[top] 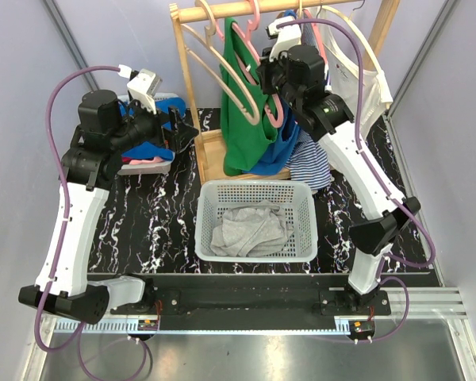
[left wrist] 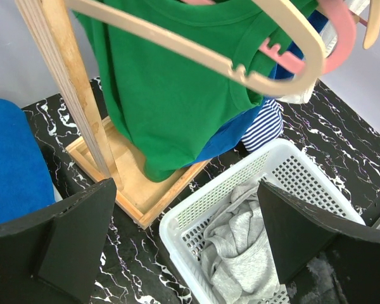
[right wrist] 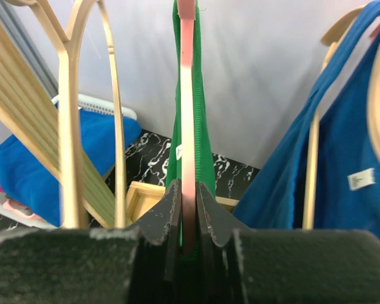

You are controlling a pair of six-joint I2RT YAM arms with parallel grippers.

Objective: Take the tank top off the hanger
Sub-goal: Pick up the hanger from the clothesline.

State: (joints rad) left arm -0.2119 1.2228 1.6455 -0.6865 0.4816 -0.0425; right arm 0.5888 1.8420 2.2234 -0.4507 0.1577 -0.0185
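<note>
While right gripper (right wrist: pixel 189 212) pinches pink hanger (right wrist: pixel 187 95) edge-on, jaws nearly together, green strap (right wrist: pixel 203 126) lies alongside: check pinch takes hanger only, not cloth. Green tank top (top: pixel 242 119) hangs on that hanger at wooden rack (top: pixel 189 71), behind white basket (top: pixel 254 186). Left gripper (top: pixel 178 127) spread wide, holding nothing, left of rack. Judgement: steady hanger with right, bring left to strap, slide strap sideways off hanger end. Pull slowly; wooden hangers (right wrist: pixel 69 126) crowd close, may snag or swing.

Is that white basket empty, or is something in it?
Not empty: a crumpled grey garment lies inside the white basket.
</note>
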